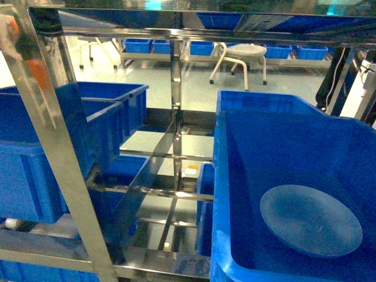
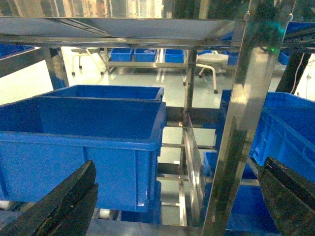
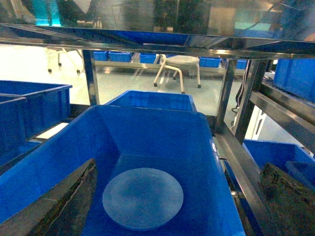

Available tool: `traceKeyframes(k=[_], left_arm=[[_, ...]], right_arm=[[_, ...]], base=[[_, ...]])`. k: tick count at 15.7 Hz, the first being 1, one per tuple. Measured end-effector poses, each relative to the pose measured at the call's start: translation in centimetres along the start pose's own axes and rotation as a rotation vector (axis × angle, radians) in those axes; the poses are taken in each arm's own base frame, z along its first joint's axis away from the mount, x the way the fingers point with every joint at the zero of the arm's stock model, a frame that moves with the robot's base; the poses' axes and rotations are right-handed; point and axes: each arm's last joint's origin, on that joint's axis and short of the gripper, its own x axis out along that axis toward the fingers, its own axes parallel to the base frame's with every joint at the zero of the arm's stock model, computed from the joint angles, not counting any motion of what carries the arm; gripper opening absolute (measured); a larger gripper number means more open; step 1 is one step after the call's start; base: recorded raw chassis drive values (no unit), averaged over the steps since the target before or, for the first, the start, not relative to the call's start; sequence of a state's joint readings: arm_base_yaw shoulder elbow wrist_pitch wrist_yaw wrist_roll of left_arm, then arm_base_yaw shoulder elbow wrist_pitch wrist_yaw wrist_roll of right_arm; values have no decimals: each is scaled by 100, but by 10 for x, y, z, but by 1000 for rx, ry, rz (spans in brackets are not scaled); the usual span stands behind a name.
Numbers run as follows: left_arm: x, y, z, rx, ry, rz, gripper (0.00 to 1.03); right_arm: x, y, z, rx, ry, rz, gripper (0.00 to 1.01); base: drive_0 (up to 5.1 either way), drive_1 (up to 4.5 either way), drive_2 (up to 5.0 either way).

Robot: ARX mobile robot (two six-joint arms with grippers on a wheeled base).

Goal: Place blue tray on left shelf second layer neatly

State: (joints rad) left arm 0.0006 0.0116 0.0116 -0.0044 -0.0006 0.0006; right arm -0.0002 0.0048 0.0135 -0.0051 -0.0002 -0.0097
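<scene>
The pale sky-blue round shallow tray (image 1: 311, 220) lies flat on the floor of a large deep-blue plastic crate (image 1: 276, 126) on my right side. In my right wrist view I see this same tray (image 3: 142, 197) near the front of the crate, apart from its walls.

My right gripper (image 3: 172, 204) hangs above the crate's near end with its two dark fingers (image 3: 64, 206) spread wide to both sides of the tray. It grasps nothing and does not touch the tray.

My left gripper (image 2: 172, 206) is also spread wide and empty. It faces the shiny stainless-steel rack (image 2: 235, 132), where two other deep-blue crates (image 2: 83, 142) stand one behind the other on the left shelf second layer (image 1: 158, 191). Behind the rack, a white round stool (image 1: 241, 59) stands on the pale floor.
</scene>
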Motion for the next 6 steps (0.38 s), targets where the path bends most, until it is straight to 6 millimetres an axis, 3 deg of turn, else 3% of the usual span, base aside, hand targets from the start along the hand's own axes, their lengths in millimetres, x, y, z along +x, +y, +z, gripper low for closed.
traceKeyframes(k=[6], left_arm=[[0, 0, 0, 0, 0, 0, 98]], right_arm=[[0, 0, 0, 0, 0, 0, 98]], base=[[0, 0, 0]])
